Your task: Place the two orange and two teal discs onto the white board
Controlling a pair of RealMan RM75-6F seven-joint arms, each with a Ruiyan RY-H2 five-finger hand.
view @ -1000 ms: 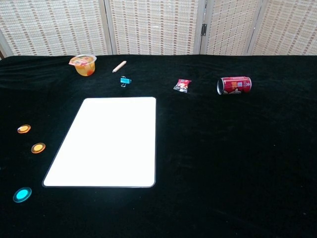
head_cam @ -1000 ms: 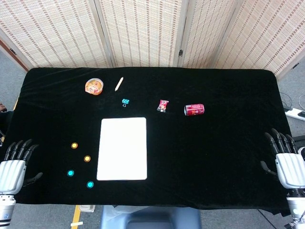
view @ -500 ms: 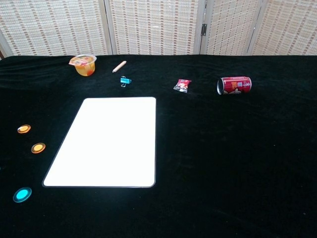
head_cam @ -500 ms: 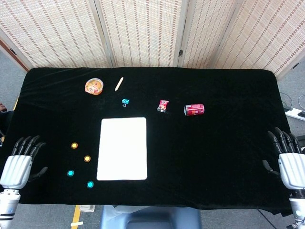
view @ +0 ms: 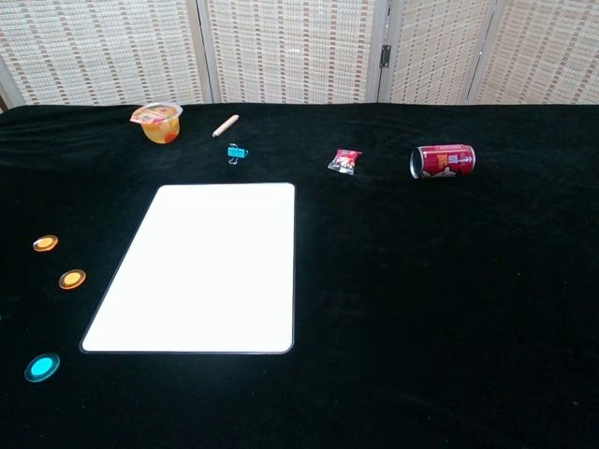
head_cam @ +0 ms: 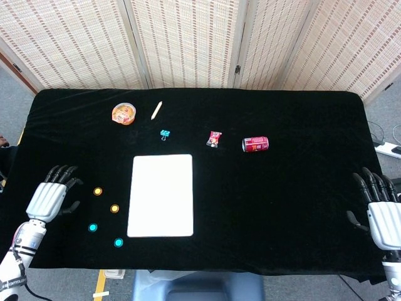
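Head view: a table draped in black velvet cloth [head_cam: 282, 200] stands before pale woven folding screens [head_cam: 188, 44], with grey floor at both sides. The white rectangular board [head_cam: 161, 195] lies flat on the cloth, its long axis running from the near edge toward the screens. Left of it, apart from it, lie 2 orange discs [head_cam: 98, 191] [head_cam: 114, 208] and 2 teal discs [head_cam: 93, 227] [head_cam: 118, 242]. The left hand [head_cam: 51, 197] hovers over the cloth just left of the upper orange disc, empty, fingers spread toward the screens; 1 second ago it sat at the near-left table edge, so it has moved in toward the discs. The right hand [head_cam: 381, 216], also empty with fingers apart, has slipped slightly lower at the near-right edge. Further back sit an orange lidded snack cup [head_cam: 124, 113], a light wooden stick [head_cam: 156, 110], a teal binder clip [head_cam: 165, 134], a small red sweet packet [head_cam: 214, 139] and a red can [head_cam: 255, 144] on its side.

Chest view: neither hand shows. The board [view: 208, 269] lies lengthwise away from the camera, with 2 orange discs [view: 45, 243] [view: 72, 279] and 1 teal disc [view: 42, 367] to its left, all unmoved.
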